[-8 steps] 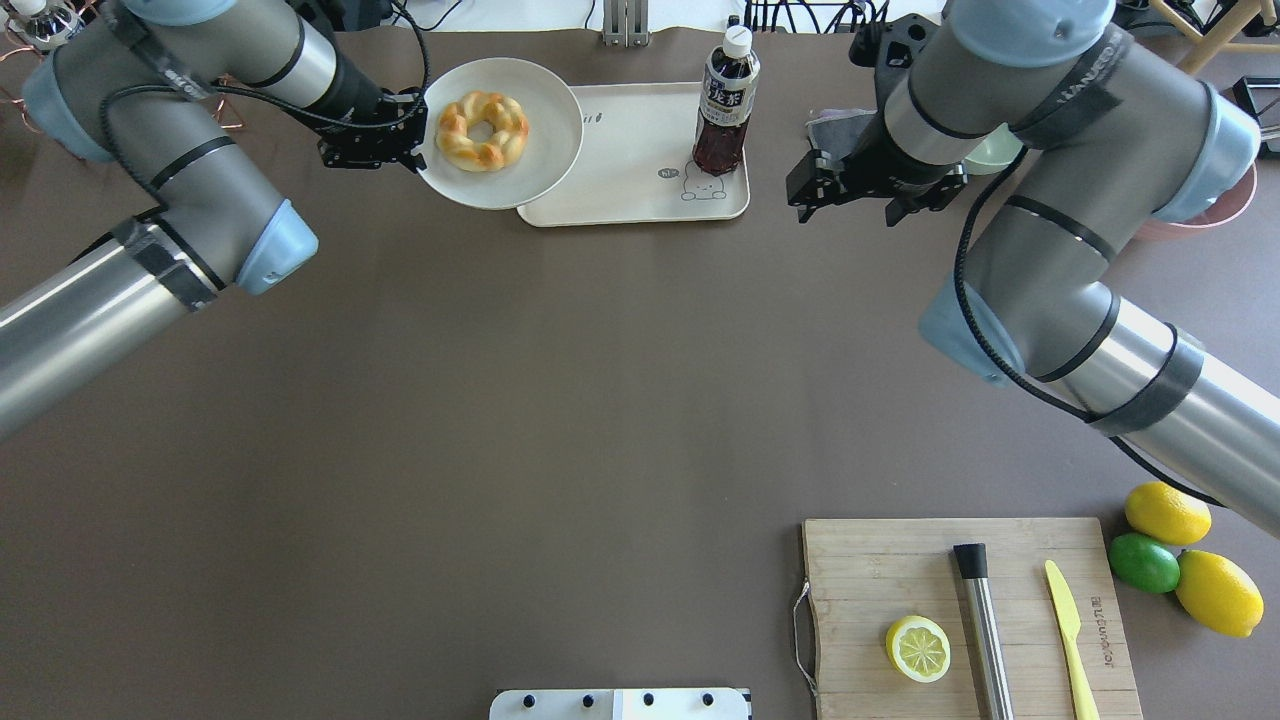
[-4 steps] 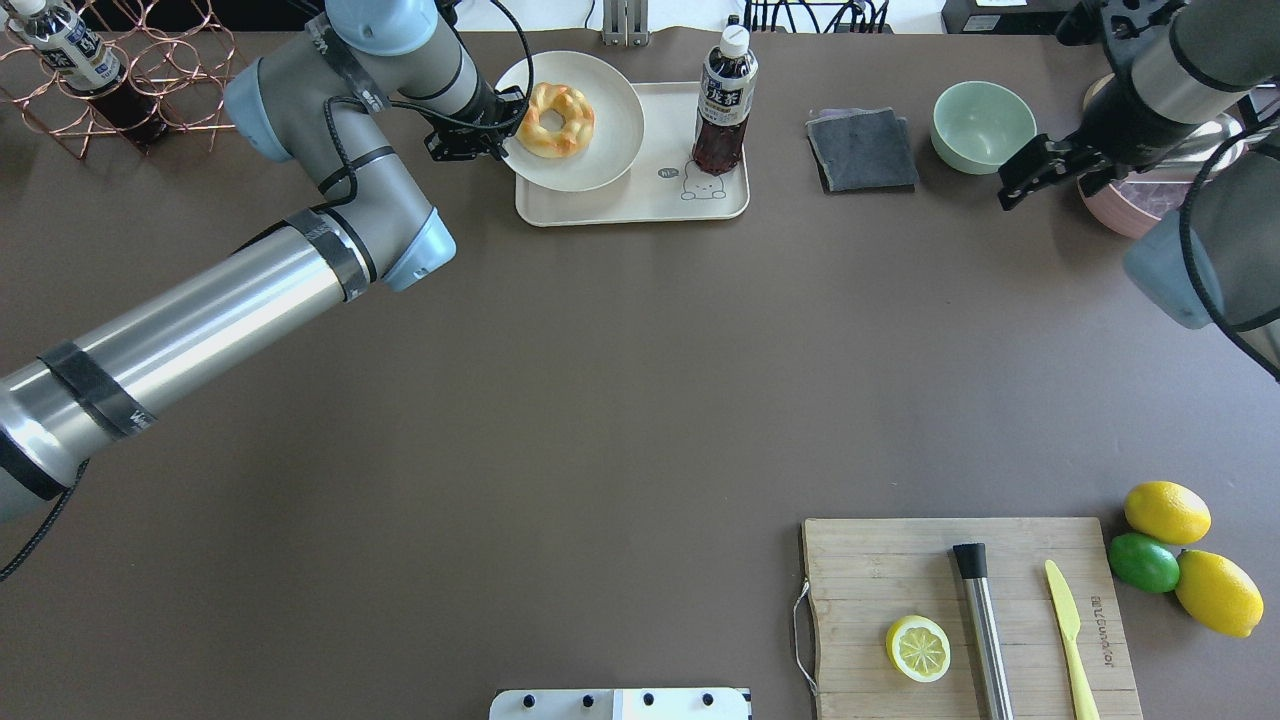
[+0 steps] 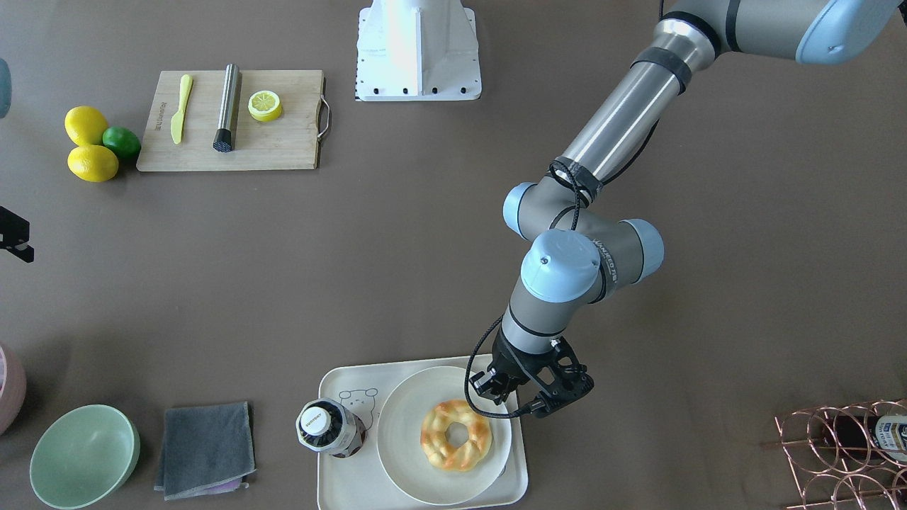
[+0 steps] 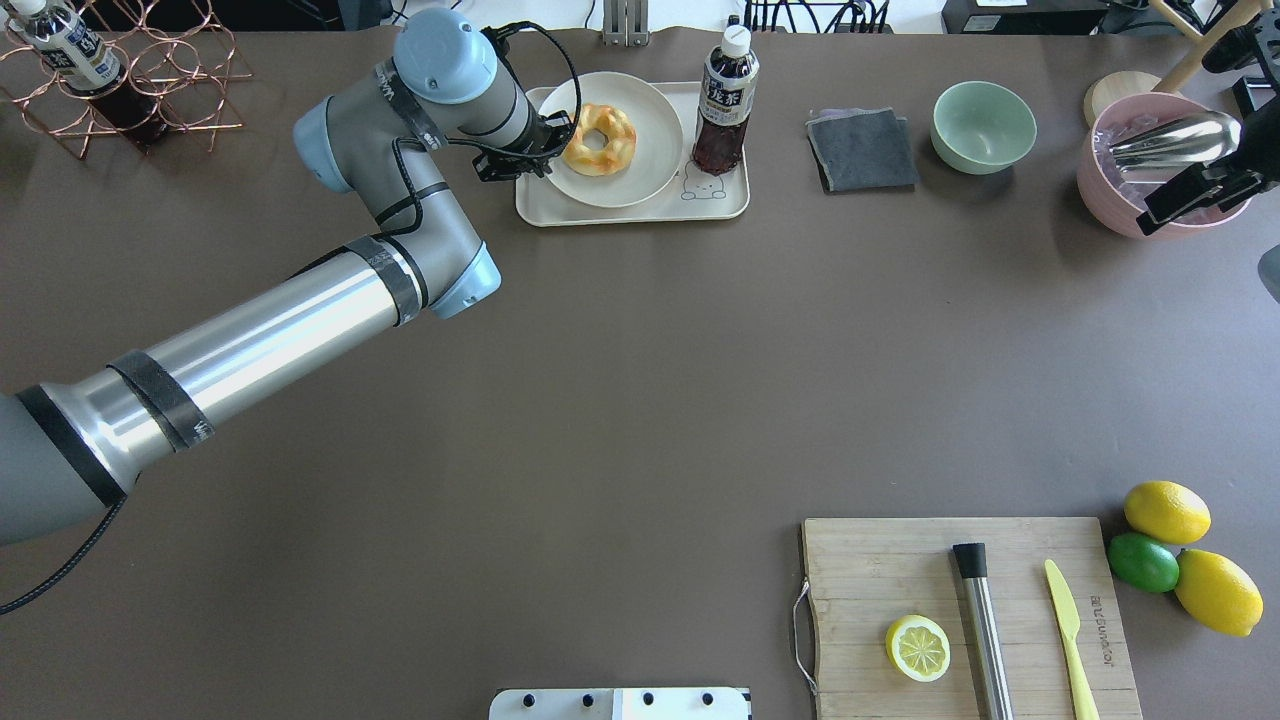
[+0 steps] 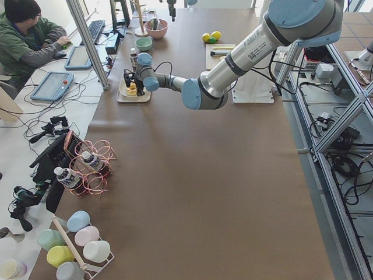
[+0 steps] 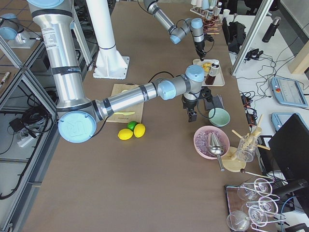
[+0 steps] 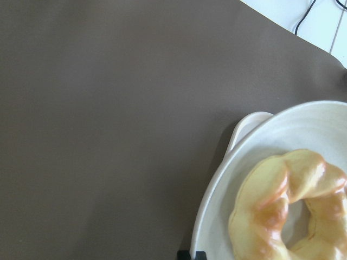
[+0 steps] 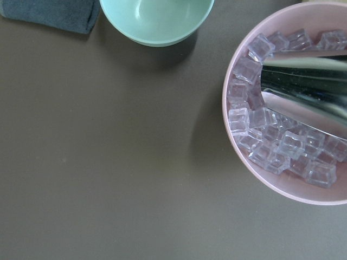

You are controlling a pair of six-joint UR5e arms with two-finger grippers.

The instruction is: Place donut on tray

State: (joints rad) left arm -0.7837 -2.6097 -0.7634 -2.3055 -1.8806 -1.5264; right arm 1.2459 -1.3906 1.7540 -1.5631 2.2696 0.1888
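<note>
The donut [image 4: 600,139] is a golden braided ring lying on a round white plate [image 4: 655,150]. The plate is over the left part of the cream tray [image 4: 640,208], which has a bear drawing. My left gripper [image 4: 528,160] is shut on the plate's left rim. The left wrist view shows the donut [image 7: 282,211], the plate rim [image 7: 217,200] and a tray corner [image 7: 245,127] below it. I cannot tell whether the plate rests on the tray. The front view shows the donut [image 3: 455,434] and the left gripper [image 3: 521,400]. My right gripper [image 4: 1160,213] is open and empty, far right.
A dark drink bottle [image 4: 724,100] stands on the tray's right part. A grey cloth [image 4: 862,150], a green bowl [image 4: 983,125] and a pink bowl of ice cubes [image 4: 1100,190] lie to the right. A cutting board [image 4: 900,570] with a lemon half lies front right. A copper rack [image 4: 120,90] stands far left.
My left gripper has carried the plate with the donut to the right, over the tray. My right arm has swung away to the right, to the pink bowl.
</note>
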